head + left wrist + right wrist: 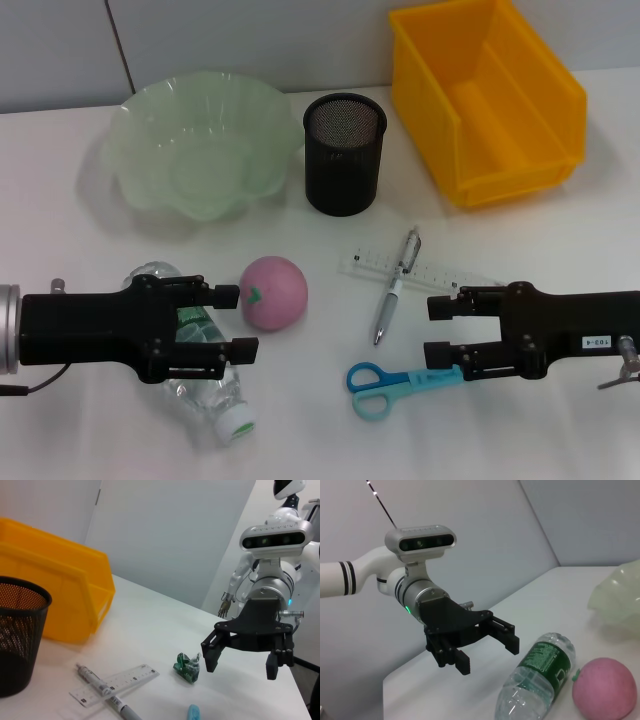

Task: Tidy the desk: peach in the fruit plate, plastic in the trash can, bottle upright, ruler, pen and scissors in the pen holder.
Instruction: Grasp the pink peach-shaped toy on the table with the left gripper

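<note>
Three containers, seemingly empty: bowl (200, 140), holder (344, 153), bin (485, 100).

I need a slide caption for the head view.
Open left gripper over a lying bottle; open right gripper by the scissors.

White table (300, 420) meets a grey wall (250, 40).

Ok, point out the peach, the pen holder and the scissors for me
peach (273, 292), head view, middle of its pink skin.
pen holder (343, 160), head view, front of the black mesh wall.
scissors (372, 378), head view, the blue handle loops.
</note>
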